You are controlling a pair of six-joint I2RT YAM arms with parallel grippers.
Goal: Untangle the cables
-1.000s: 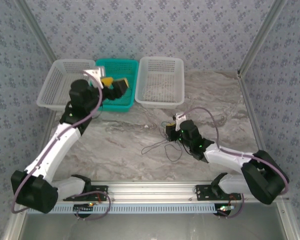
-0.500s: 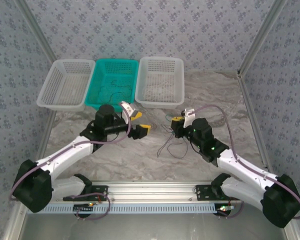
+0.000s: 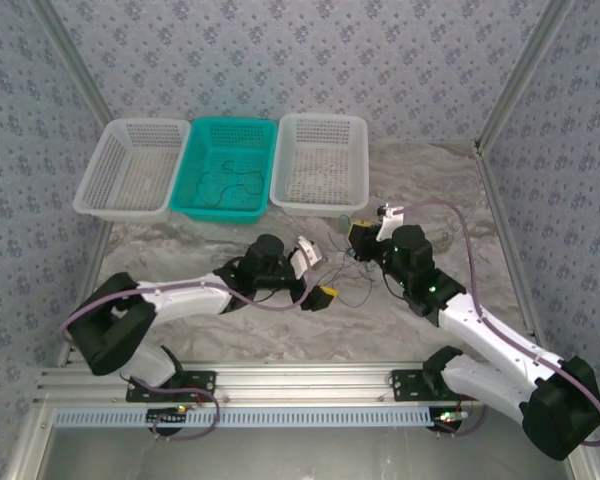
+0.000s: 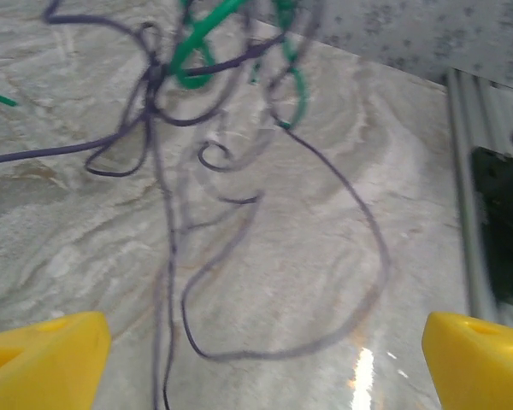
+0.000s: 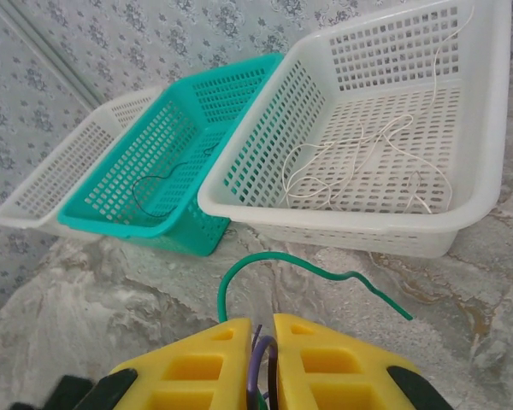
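cables (image 3: 342, 268): loose tangle mid-table (image 3: 180, 250), just before the right-hand white basket (image 3: 320, 208), top pinched in right gripper (image 5: 262, 335) | left gripper (image 4: 265, 359): spread wide, empty, nearer the slack | dark strands (image 4: 167, 256): trail lengthwise from tangle toward its gap

Thin cables (image 3: 348, 285) over marbled tabletop (image 3: 180, 250)

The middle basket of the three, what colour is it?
The middle basket is teal green; the right wrist view shows it best.
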